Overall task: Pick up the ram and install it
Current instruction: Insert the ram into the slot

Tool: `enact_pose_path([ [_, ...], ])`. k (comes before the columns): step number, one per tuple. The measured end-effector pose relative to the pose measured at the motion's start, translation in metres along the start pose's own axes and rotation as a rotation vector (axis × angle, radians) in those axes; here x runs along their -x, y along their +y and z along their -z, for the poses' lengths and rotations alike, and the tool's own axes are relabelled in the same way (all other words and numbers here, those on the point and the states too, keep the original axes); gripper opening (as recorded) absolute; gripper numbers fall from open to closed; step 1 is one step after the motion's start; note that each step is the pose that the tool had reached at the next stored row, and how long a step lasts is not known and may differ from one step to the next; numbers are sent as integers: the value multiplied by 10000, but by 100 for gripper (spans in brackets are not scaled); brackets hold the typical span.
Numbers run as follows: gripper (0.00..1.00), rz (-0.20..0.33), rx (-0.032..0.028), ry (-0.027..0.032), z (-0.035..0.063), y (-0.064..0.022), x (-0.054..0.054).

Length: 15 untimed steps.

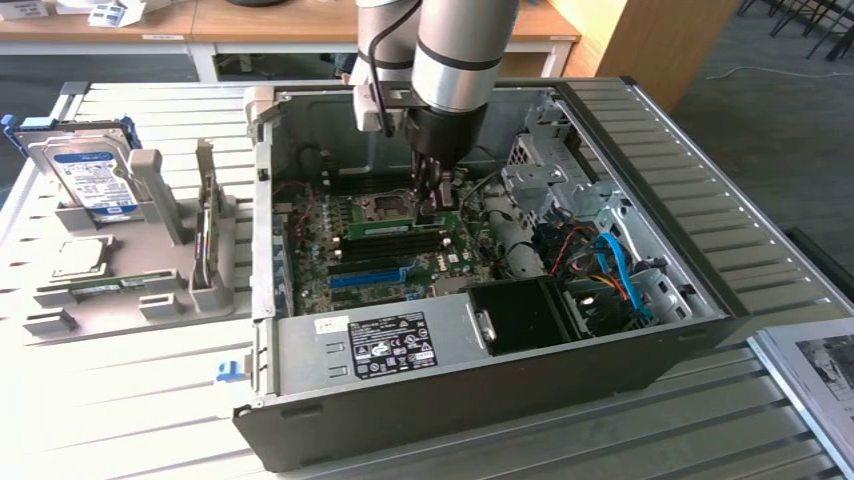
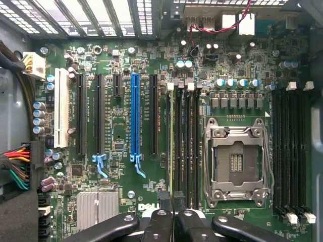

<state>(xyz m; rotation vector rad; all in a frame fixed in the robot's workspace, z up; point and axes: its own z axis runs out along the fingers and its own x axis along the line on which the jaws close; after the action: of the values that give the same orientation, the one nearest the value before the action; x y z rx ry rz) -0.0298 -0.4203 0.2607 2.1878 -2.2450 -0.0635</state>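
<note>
Exterior view first: the arm reaches straight down into the open dark-grey metal computer case on the slatted white desk. Its tool sits low over the green motherboard, right at the long, thin green circuit-board ram. Wrist view now: the tool is clenched on the ram, seen edge-on alongside the black memory slots, on their far side from the silver processor socket. It looks held upright so its edge meets its slot squarely.
</note>
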Motion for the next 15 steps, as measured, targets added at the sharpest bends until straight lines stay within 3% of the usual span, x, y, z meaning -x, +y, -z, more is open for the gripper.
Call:
enact_pose_path([
  [15,12,0,20,-5,-23,45,-1],
])
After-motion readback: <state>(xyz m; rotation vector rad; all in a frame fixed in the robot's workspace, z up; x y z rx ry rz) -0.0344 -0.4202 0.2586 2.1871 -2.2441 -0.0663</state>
